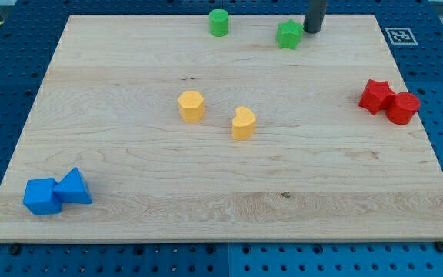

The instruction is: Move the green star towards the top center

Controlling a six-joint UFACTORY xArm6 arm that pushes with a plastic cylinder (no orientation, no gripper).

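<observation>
The green star lies near the board's top edge, right of centre. My tip is just to the star's right, very close to it or touching it; I cannot tell which. A green cylinder stands at the top centre, to the star's left.
A yellow block and a yellow crescent-like block sit mid-board. A red star and a red cylinder touch at the view's right. A blue cube and a blue triangle touch at the bottom left. The wooden board sits on a blue pegboard.
</observation>
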